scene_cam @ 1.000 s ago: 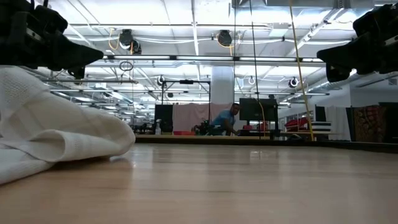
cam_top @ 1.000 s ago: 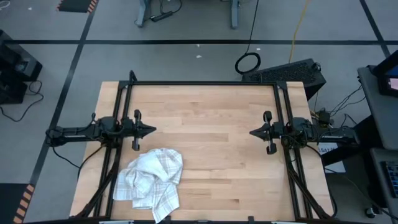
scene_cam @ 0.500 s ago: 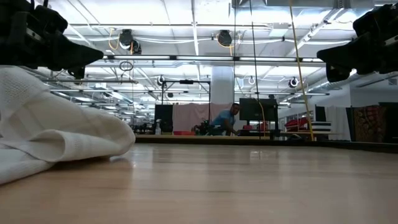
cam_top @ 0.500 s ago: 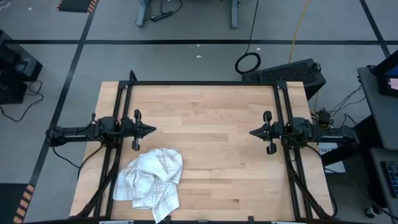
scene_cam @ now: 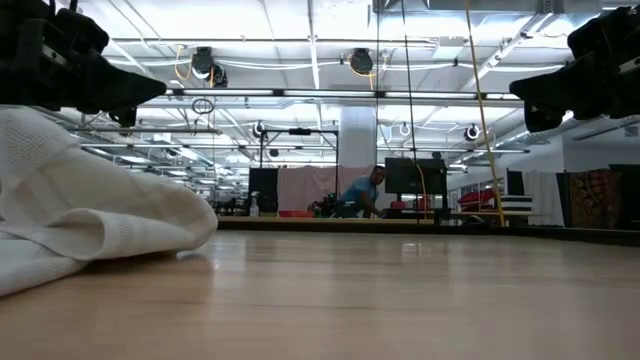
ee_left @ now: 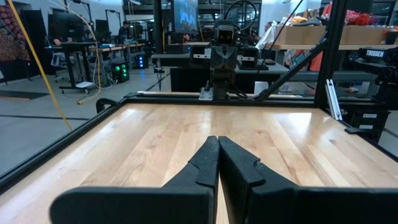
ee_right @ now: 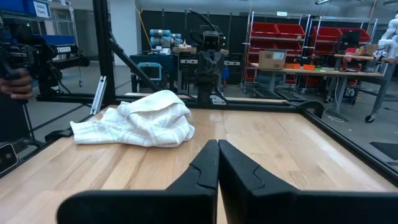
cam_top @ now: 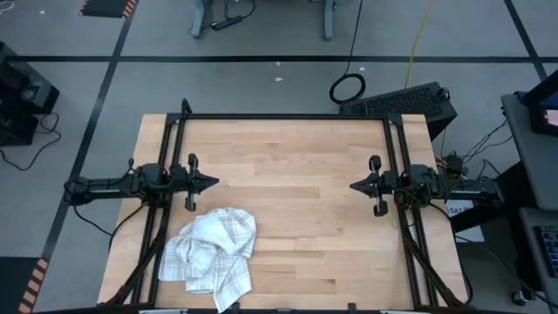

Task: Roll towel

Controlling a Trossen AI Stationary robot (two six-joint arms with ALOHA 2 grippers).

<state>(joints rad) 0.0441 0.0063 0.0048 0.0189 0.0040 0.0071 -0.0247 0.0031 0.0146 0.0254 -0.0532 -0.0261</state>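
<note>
The towel (cam_top: 212, 257) lies crumpled on the surface (cam_top: 288, 201), in the near-left part in the high view, close to the near edge. The left pincer (cam_top: 213, 182) hangs over the left side of the surface, just beyond the towel and apart from it. The right pincer (cam_top: 355, 186) hangs over the right side, well apart from the towel, facing the left pincer across the bare middle. Behind the surface, in the low view, a person (scene_cam: 360, 192) sits far back in the room.

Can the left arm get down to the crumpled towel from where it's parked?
Probably yes. The towel lies on bare table just beside and nearer the front edge than the shut left gripper, with nothing between them.
</note>
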